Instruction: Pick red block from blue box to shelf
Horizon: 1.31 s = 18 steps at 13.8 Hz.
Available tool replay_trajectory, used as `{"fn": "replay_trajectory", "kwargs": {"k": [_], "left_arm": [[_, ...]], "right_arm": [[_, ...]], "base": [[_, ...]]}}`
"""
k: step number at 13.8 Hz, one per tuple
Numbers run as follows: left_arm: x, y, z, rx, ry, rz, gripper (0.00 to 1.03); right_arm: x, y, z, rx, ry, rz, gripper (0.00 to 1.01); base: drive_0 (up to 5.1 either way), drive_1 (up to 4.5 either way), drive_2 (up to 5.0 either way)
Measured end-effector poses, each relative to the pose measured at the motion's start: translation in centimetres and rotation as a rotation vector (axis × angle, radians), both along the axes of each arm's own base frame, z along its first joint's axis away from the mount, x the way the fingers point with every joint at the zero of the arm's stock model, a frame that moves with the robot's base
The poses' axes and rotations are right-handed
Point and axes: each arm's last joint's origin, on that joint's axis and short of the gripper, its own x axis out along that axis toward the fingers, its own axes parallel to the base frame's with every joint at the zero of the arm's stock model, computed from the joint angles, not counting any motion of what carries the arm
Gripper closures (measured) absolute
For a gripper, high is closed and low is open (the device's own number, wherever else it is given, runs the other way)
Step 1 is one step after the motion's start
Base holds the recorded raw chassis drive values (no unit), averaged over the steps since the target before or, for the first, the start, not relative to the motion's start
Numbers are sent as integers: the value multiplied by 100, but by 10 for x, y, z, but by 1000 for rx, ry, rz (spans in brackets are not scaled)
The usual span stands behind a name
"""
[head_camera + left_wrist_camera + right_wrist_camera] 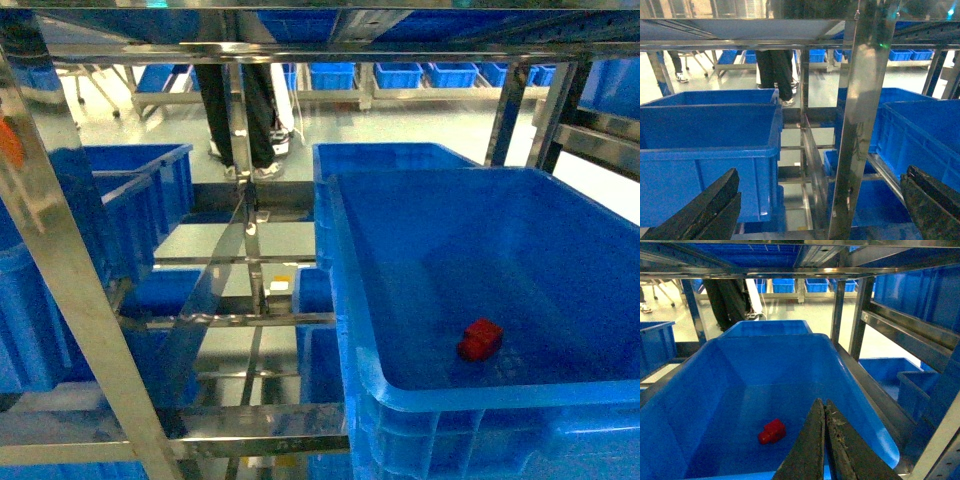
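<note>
The red block lies on its side on the floor of the blue box, towards its near middle part. In the right wrist view the red block sits left of and below my right gripper. That gripper is shut and empty, and it hangs over the near edge of the blue box. My left gripper is wide open and holds nothing, with a post of the shelf rising between its fingers. The steel shelf frames the whole head view. Neither gripper shows in the head view.
Dark blue crates stand on the shelf to the left, and another crate stands behind the box. A person's legs stand beyond the rack. A shelf rail runs along the box's right side.
</note>
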Motion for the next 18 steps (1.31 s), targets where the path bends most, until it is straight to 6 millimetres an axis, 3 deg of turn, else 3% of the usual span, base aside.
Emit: {"fn": "replay_trajectory", "kwargs": {"k": [4, 18], "left_arm": [[0, 0, 0, 0, 0, 1, 5], [0, 0, 0, 0, 0, 0, 5]], "right_arm": [[-14, -16, 4, 0, -13, -18, 99], [-41, -16, 8, 0, -29, -3, 99]], "base": [[0, 0, 0], [0, 0, 0]]}}
